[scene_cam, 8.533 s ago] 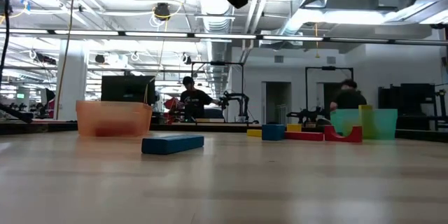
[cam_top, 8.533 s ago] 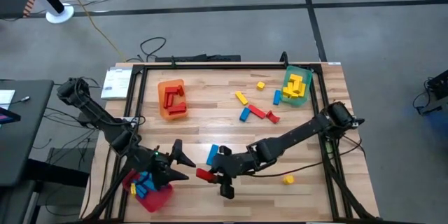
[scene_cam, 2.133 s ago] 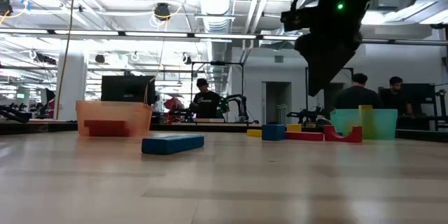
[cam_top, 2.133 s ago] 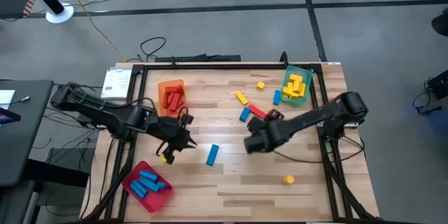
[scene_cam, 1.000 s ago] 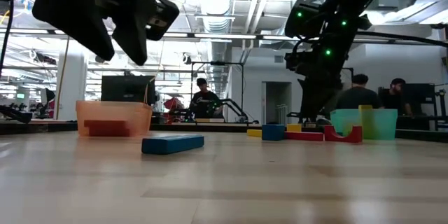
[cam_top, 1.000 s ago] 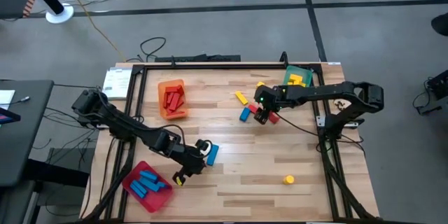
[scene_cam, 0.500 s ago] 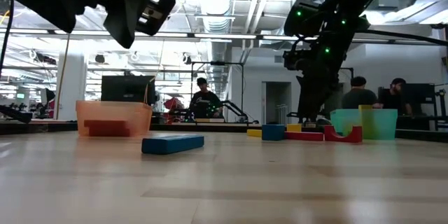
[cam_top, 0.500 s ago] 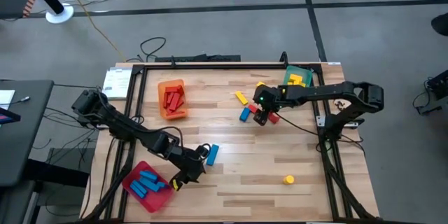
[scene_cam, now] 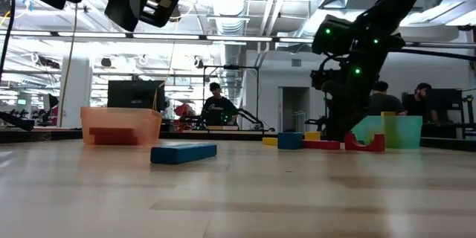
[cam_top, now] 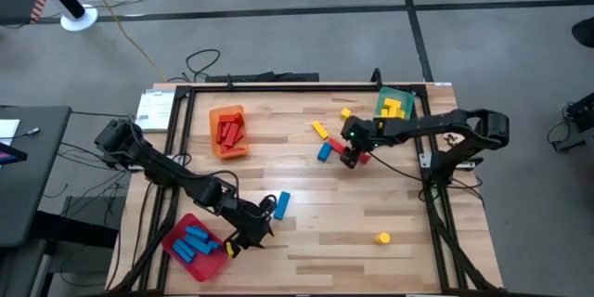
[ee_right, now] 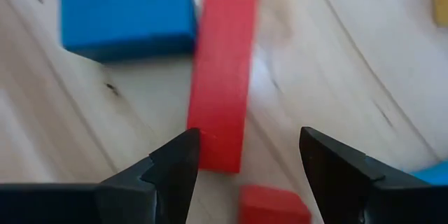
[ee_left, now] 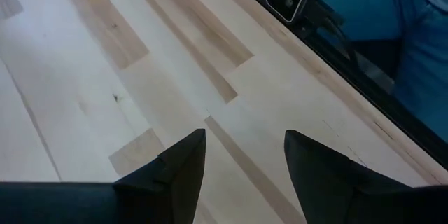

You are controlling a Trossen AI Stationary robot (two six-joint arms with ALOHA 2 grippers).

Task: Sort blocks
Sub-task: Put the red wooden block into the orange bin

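Observation:
My right gripper stands open, pointing down over a cluster of blocks at the table's far right. A red bar lies ahead of its fingertips and a second red block lies between the fingers. A blue block rests beside the bar. My left gripper is open with nothing in it, above bare wood by the near edge, next to the red tray of blue blocks. A lone blue bar and a yellow block lie flat on the table.
An orange tray with red blocks stands at the far left. A green tray with yellow blocks stands at the far right. Loose yellow blocks lie beside the cluster. A black frame rims the table, and the middle is bare wood.
My left gripper has come down, with little sideways movement. My right gripper has moved across the table and come down over the red blocks. A red block has gone into the orange tray.

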